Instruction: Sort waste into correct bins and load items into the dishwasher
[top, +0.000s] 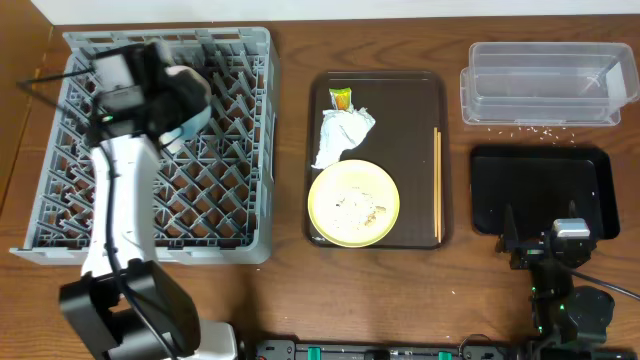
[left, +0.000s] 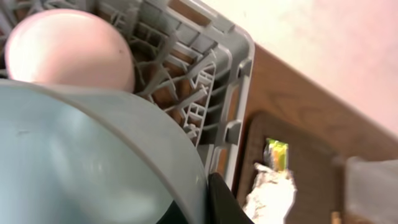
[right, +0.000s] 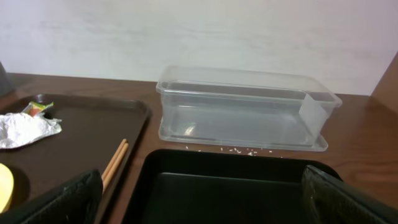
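Note:
My left gripper (top: 165, 100) (left: 202, 208) is shut on the rim of the light blue bowl (left: 81, 162) over the grey dish rack (top: 230, 200). A white bowl (left: 68, 46) sits in the rack just beyond. On the brown tray (top: 400, 120) lie the wrapper (top: 341, 98), the white napkin (top: 345, 135), the yellow plate (top: 353, 203) with crumbs, and the chopsticks (top: 437, 185). My right gripper (top: 548, 238) (right: 202, 202) is open and empty over the black tray's (top: 545, 190) near edge. The clear tub (top: 545, 85) stands behind it. The small cup is out of view.
Loose rice crumbs (top: 530, 125) lie on the table between the clear tub and the black tray. The wooden table runs between rack, brown tray and bins. A pale wall (right: 199, 31) rises behind the table.

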